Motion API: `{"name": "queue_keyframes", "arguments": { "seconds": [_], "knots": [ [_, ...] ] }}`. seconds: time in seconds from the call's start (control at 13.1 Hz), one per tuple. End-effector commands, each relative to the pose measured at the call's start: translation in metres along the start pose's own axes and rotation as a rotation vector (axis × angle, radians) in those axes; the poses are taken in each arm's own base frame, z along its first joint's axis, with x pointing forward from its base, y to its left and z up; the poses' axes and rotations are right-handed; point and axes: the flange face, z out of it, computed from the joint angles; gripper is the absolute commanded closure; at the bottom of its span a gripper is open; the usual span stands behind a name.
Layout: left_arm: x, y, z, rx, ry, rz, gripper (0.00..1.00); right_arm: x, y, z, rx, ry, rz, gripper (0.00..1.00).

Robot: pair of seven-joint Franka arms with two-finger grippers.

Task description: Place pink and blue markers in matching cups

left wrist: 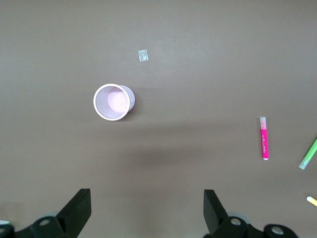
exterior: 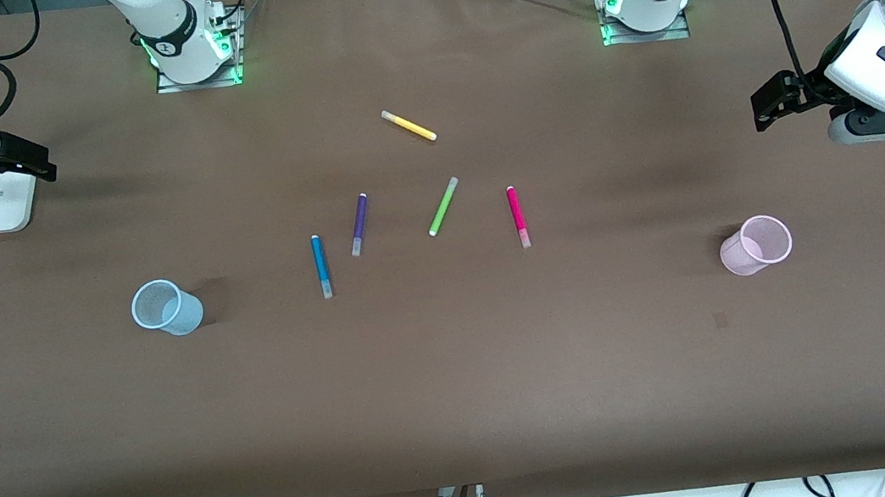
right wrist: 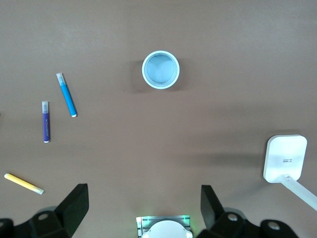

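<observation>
The blue marker [exterior: 321,266] and the pink marker [exterior: 518,216] lie flat near the table's middle. The light blue cup [exterior: 186,315] stands upright toward the right arm's end, and the light pink cup [exterior: 738,254] toward the left arm's end. Both cups are empty. My left gripper [exterior: 770,107] is open and empty, high over the left arm's end. Its wrist view shows the pink cup [left wrist: 113,101] and the pink marker [left wrist: 264,139]. My right gripper [exterior: 24,158] is open and empty, high over the right arm's end. Its wrist view shows the blue cup [right wrist: 160,69] and the blue marker [right wrist: 66,95].
A purple marker [exterior: 359,223], a green marker [exterior: 443,206] and a yellow marker [exterior: 408,125] lie among the two task markers. A white flat device [exterior: 0,201] lies under the right gripper. A small pale scrap [left wrist: 143,56] lies on the table near the pink cup.
</observation>
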Motion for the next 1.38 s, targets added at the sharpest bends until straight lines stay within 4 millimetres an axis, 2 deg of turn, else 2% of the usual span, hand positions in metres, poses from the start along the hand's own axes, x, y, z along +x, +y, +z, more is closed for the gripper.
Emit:
{"name": "queue_keyframes", "arguments": {
  "seconds": [0.0,0.76,0.92,1.07,1.22,1.3],
  "knots": [
    [0.002,-0.001,-0.006,0.014,0.013,0.021,0.0,0.001,0.001,-0.005,-0.002,-0.003,0.005,0.0],
    [0.003,-0.003,-0.005,0.015,0.01,0.018,0.0,0.002,0.002,-0.004,-0.001,0.003,0.007,0.0],
    [0.004,-0.002,-0.005,0.012,0.01,0.019,0.0,0.013,-0.001,0.01,0.0,-0.026,0.006,0.0],
    [0.005,-0.001,-0.003,0.016,0.007,0.016,0.0,0.017,-0.009,0.015,-0.003,-0.022,-0.007,0.0],
    [0.004,0.003,0.0,0.0,-0.003,0.019,0.0,0.037,-0.037,0.046,-0.011,-0.058,-0.05,0.0],
    [0.003,0.016,0.006,-0.012,-0.019,0.033,0.0,0.043,-0.043,0.055,-0.011,-0.068,-0.06,0.0]
  ]
}}
